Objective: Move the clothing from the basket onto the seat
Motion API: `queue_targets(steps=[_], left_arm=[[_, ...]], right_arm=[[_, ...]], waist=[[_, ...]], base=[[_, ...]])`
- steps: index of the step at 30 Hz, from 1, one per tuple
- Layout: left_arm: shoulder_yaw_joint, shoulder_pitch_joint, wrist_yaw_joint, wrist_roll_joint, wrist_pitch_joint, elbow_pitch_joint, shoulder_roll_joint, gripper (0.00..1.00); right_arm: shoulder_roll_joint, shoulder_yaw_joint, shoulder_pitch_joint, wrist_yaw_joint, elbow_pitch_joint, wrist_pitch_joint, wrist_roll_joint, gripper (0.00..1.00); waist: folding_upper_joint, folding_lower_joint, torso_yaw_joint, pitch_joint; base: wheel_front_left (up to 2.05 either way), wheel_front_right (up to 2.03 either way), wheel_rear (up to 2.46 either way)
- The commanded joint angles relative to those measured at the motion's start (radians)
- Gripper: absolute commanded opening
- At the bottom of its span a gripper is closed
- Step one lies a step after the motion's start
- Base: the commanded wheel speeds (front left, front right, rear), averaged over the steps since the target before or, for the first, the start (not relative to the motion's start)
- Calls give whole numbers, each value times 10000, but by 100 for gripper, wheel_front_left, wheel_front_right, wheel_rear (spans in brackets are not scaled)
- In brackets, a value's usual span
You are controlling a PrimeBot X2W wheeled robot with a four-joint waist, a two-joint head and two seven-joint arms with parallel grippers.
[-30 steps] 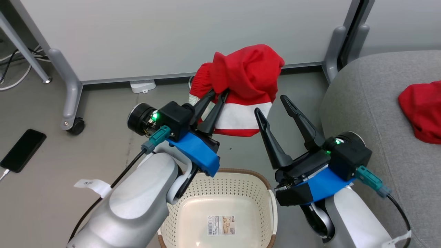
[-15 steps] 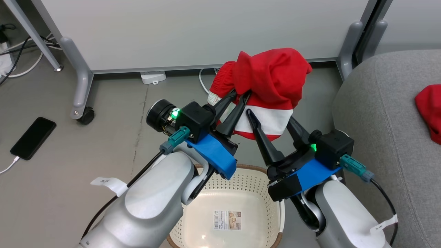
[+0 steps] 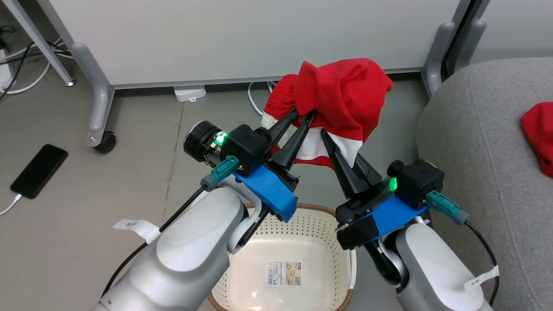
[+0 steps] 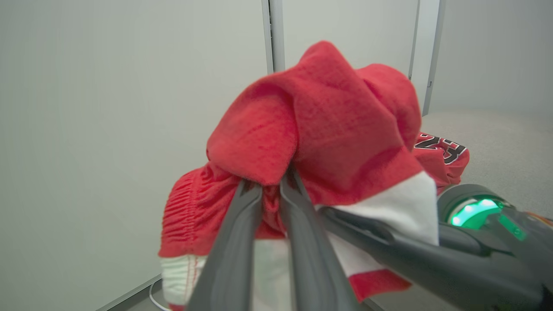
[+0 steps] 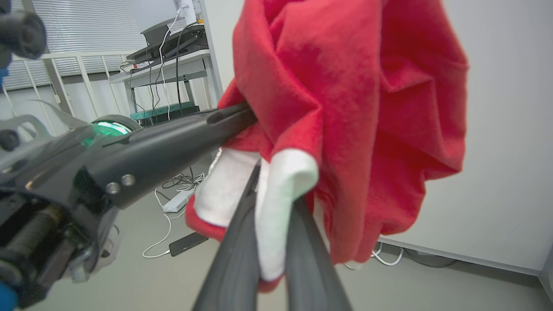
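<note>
Head view: bunched red shorts [image 3: 341, 95] with a white band, held aloft beyond the basket [image 3: 302, 224] by left hand [image 3: 303, 115] and right hand [image 3: 339, 144]. Left wrist view: left hand clenched on red folds. Right wrist view: right hand clamped on the white band.

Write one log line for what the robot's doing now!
shorts: held in air | left hand: shut on shorts | right hand: shut on shorts | basket: no clothes | jersey: on sofa
</note>
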Motion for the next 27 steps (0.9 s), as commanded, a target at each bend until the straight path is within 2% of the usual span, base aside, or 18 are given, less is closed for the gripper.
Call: queue_targets(steps=[1, 4, 5, 6, 7, 27], left_arm=[[65, -130, -51, 74, -65, 12, 13, 0], [85, -118, -5, 56, -67, 25, -4, 0], [96, -104, 20, 49, -68, 39, -12, 20], [126, -109, 71, 84, -68, 23, -17, 81], [135, -107, 85, 123, -69, 7, -21, 100], [407, 146, 196, 428, -62, -250, 111, 100]], right_arm=[[-18, -26, -158, 3, 19, -42, -22, 0], [-18, -23, -139, 5, 9, -42, -22, 0], [-18, -12, -125, 5, 7, -42, -17, 0], [-18, -4, -109, 5, 5, -42, -13, 0], [-18, 1, -94, 5, -3, -42, -16, 0], [-17, -418, 174, 5, -110, -42, -270, 0]], waist=[[0, 0, -2, 4], [0, 0, -4, 1], [0, 0, -7, -9], [0, 0, -10, -18], [0, 0, -8, -26], [0, 0, -126, -85]], base=[[0, 0, 0], [0, 0, 0], [0, 0, 0], [0, 0, 0], [0, 0, 0], [0, 0, 0]])
